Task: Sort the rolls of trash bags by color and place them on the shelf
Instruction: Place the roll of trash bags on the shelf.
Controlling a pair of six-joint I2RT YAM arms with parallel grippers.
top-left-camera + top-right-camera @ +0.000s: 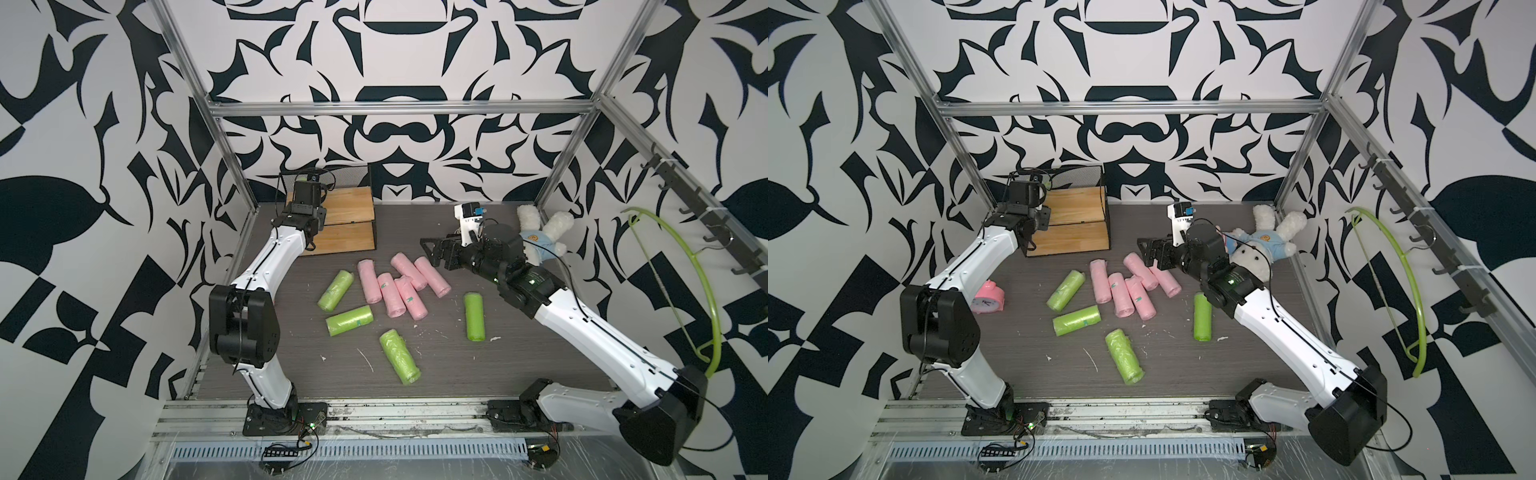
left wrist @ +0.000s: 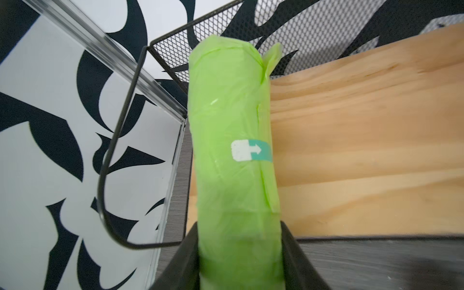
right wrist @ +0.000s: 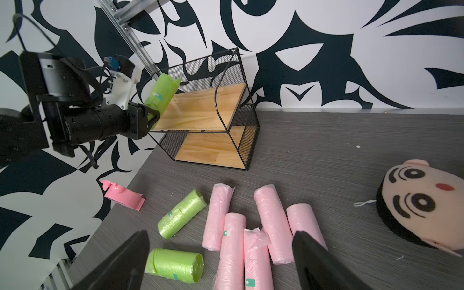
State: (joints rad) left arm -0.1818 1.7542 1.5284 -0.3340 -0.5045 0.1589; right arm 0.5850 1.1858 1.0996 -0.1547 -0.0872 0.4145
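Closest to the top camera, the aluminium rail point(image 1: 395, 415) carries the 2 arm bases along the front edge of the table point(image 1: 540, 365). At the far left corner stands the shelf point(image 1: 345, 239), with its mesh back toward the wall. The left gripper point(image 3: 152, 118) has its jaws clamped on 1 lime-green roll point(image 2: 233, 150) near one end. The roll is tilted over the left end of the upper board, free end raised toward the mesh back; contact with the board cannot be confirmed. The right gripper point(image 1: 430, 251) has its jaws wide apart, holding nothing, above the far side of the pink group. On the table lie 9 further rolls: 5 pink rolls point(image 1: 391, 295) packed side by side at centre, and 4 green rolls point(image 1: 349, 321) around them – 2 to the left, 1 in front, 1 to the right, apart from each other. A pink alarm clock point(image 1: 988, 299) lies beside the left arm. A plush rabbit point(image 1: 1266, 245) lies in the far right corner.
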